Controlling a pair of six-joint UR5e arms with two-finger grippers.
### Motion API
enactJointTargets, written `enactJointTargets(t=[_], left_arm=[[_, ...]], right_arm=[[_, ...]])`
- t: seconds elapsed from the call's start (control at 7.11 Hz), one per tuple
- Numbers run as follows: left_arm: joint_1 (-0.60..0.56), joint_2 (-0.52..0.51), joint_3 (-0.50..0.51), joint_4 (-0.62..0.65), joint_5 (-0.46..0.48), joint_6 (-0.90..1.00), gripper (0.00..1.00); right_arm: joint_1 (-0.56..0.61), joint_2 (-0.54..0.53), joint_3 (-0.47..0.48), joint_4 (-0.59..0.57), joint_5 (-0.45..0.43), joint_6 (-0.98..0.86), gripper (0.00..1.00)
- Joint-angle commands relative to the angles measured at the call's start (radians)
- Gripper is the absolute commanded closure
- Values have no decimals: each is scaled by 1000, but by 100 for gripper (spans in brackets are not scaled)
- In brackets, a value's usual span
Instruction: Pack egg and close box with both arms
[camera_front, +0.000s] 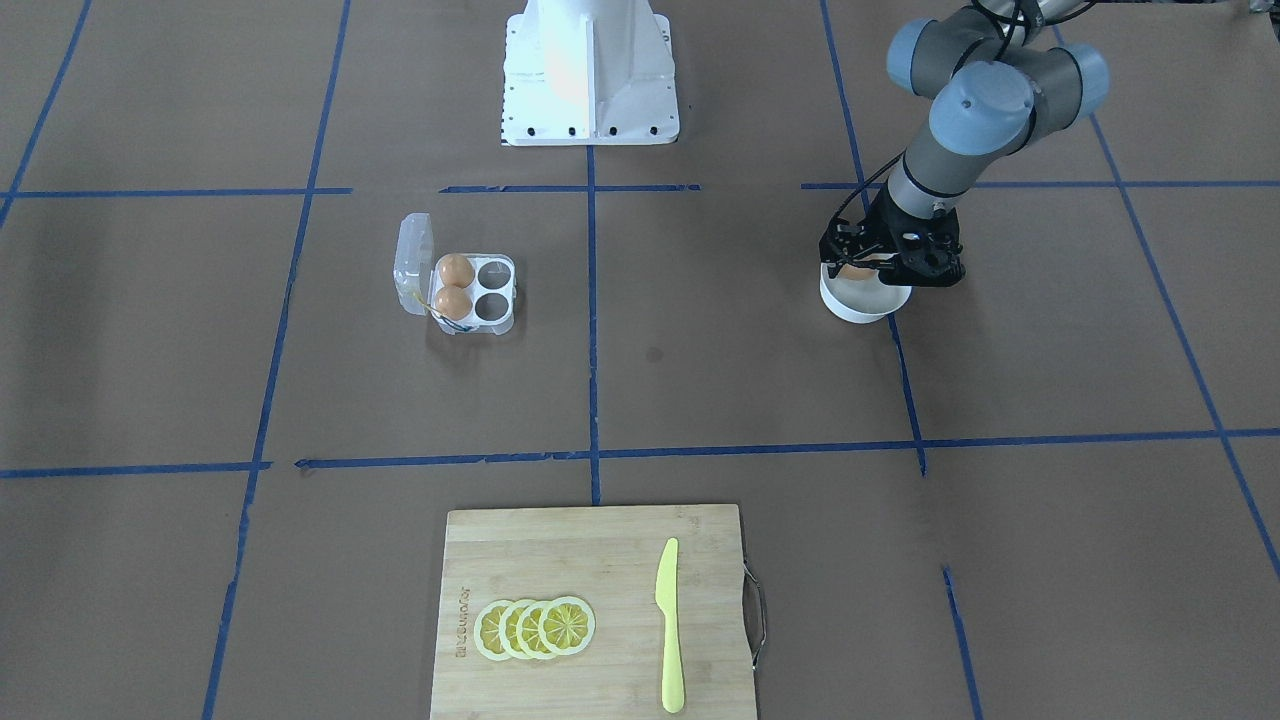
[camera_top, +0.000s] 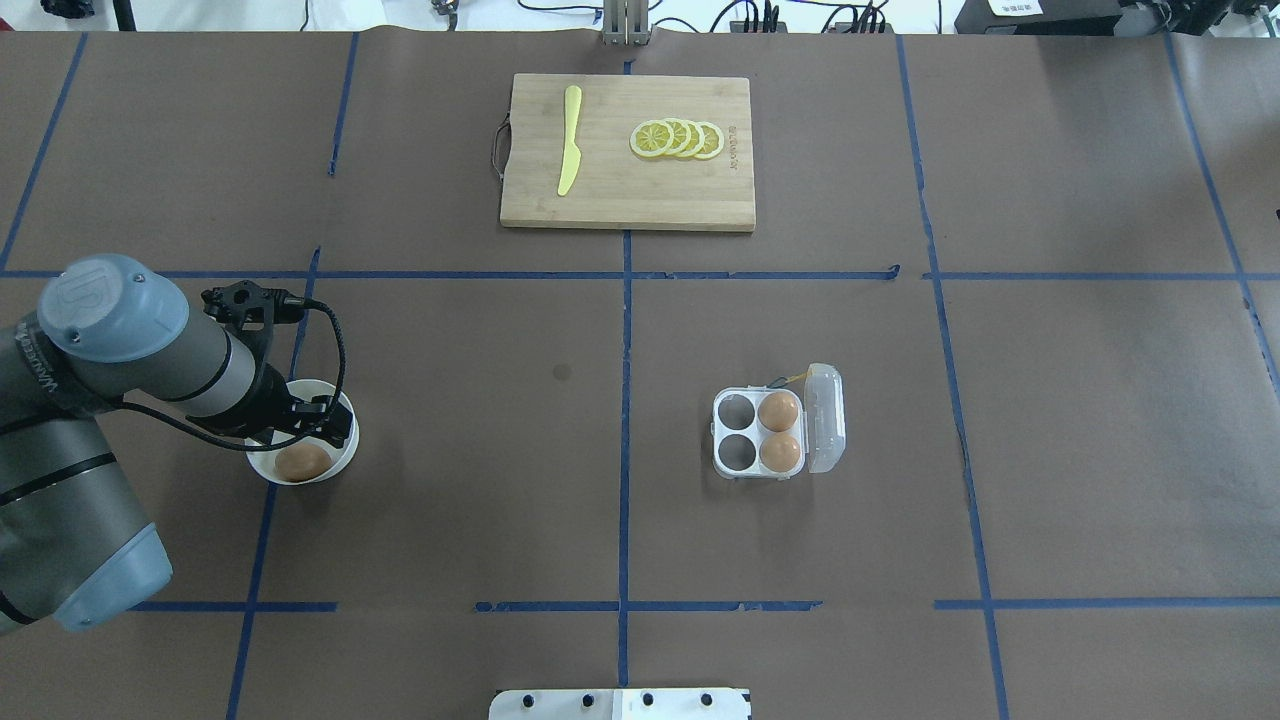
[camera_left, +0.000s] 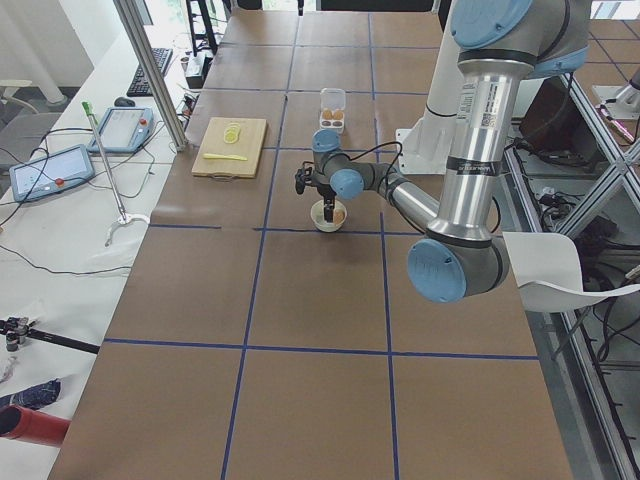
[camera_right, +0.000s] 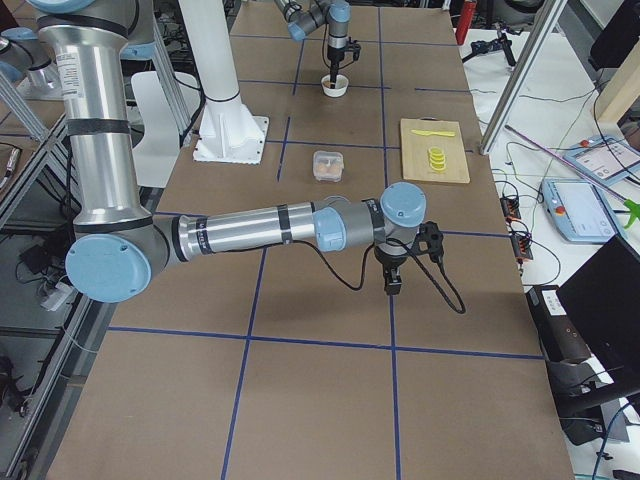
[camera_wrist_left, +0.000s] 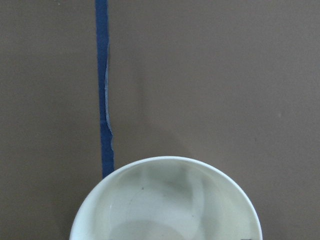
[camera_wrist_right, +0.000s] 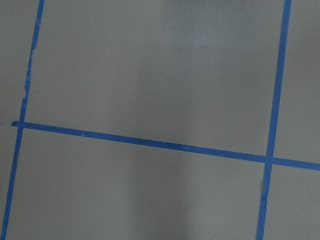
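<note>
A: Our left end effector sits low over the white bowl. Fingers look spread, nothing pinched. The egg lies loose in the bowl, on the robot's side, just beside the fingers. We can't tell if they touch it.

B: So we're at the pick step?

A: We read it that way, grasp not made. The wrist view shows only the bowl's inner wall and bare desk, no egg. We judge the fingers aren't centred on it yet.

B: Next move?

A: We need to shift toward the egg, straddle it, press in gently and lift clear of the rim. Then we carry it across to the box.

B: Box state?

A: The lid is open, swung to the side away from the left arm. The far packed egg and near packed egg fill the two cups next to the lid. The two cups on the bowl side are empty, so either takes ours. The yellow string sits at the far edge.

B: Right arm?

A: The right end effector hangs over bare desk, well apart from the box. Only a side view shows it, so we can't tell whether it's spread or pressed together. We'll want it at the lid for closing.
</note>
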Motion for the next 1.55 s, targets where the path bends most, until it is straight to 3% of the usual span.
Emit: enactJointTargets(t=[0.0, 0.84, 0.98, 1.12, 1.27, 1.41], left_arm=[[8, 3, 9, 0, -2, 3, 15], [37, 6, 21, 0, -3, 3, 21], [38, 6, 21, 0, -3, 3, 27], [37, 8, 21, 0, -5, 3, 57], [37, 9, 21, 2, -8, 3, 95], [35, 9, 19, 2, -8, 3, 100]], right_arm=[[0, 2, -2, 7, 4, 1, 0], [0, 2, -3, 7, 5, 1, 0], [0, 2, -3, 7, 5, 1, 0], [0, 2, 0, 7, 5, 6, 0], [0, 2, 3, 7, 5, 21, 0], [0, 2, 5, 7, 8, 22, 0]])
